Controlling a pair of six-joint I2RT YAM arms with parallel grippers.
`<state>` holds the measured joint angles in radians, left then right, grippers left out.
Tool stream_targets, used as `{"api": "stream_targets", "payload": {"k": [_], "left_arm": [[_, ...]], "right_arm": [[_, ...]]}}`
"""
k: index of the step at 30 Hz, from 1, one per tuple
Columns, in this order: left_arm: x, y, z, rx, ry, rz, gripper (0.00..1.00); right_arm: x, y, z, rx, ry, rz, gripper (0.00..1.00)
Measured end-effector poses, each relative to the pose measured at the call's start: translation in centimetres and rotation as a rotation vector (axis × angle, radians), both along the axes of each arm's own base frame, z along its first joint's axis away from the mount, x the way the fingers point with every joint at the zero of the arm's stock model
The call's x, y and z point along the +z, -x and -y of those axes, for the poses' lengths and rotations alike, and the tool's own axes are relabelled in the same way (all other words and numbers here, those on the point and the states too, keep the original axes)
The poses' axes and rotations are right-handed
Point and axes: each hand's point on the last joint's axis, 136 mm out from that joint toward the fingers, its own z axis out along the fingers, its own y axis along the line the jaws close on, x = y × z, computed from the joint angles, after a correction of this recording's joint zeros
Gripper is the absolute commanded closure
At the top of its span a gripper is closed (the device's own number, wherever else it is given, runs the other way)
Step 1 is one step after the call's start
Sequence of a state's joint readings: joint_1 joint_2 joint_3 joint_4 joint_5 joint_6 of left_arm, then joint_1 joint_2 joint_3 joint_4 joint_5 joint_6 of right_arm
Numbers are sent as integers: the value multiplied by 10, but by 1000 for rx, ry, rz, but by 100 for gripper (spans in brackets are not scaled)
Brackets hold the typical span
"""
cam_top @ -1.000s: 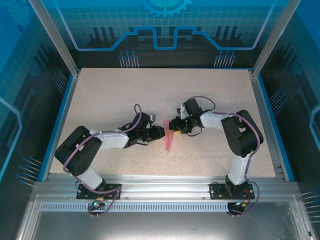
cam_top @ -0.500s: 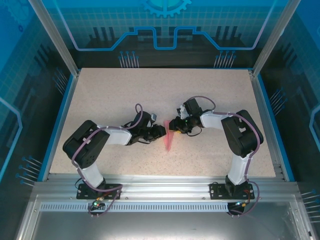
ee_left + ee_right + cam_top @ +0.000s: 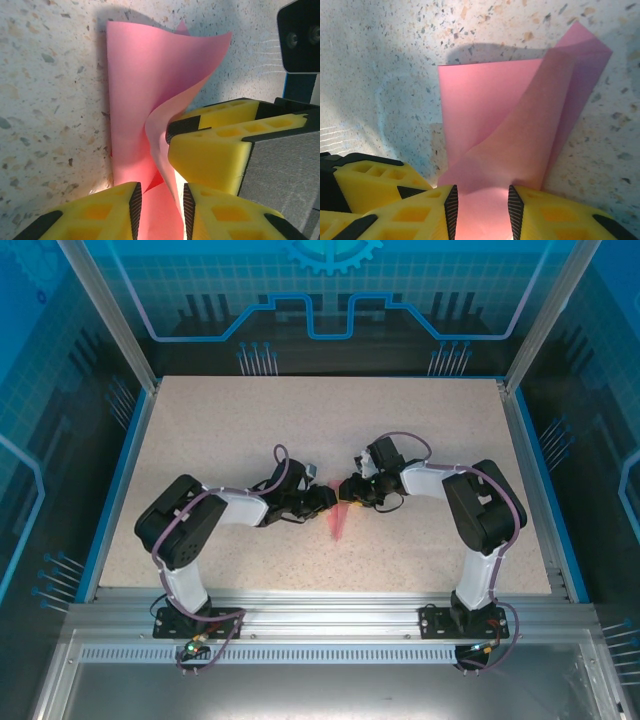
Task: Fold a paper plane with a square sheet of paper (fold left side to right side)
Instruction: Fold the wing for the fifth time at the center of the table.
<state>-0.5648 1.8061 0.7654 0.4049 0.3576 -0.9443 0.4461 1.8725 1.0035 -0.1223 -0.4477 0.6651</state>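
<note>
- Left gripper [image 3: 162,194]: jaws a little apart, with a raised flap [image 3: 167,112] of the paper [image 3: 125,75] running between them (pinched or only straddled, I cannot tell).
- Right gripper [image 3: 482,196]: likewise narrow, paper in the gap, grip unclear.
- Paper lies at the middle of the table [image 3: 250,430], between both grippers.
- Judged: narrowed by folds already. The flap curls loose, so laying it over and creasing remain.
</note>
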Motion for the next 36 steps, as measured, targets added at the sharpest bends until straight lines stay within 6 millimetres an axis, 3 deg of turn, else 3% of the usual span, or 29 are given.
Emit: {"api": "stream_targets", "payload": {"k": [15,23,31,36], "left_arm": [[0,-2,6,-8,32,-3,78],[-1,5,-1,3,20,-6,72],[19,8,-5,10,29,27,71],[13,16,-4,-2,20,13,64]], "right_arm": [[-1,-1,2,-7,12,2,65],[0,1,0,1,0,-4,65],[0,1,-1,2,-4,-3,65],[0,1,-1,2,-4,-3,65]]}}
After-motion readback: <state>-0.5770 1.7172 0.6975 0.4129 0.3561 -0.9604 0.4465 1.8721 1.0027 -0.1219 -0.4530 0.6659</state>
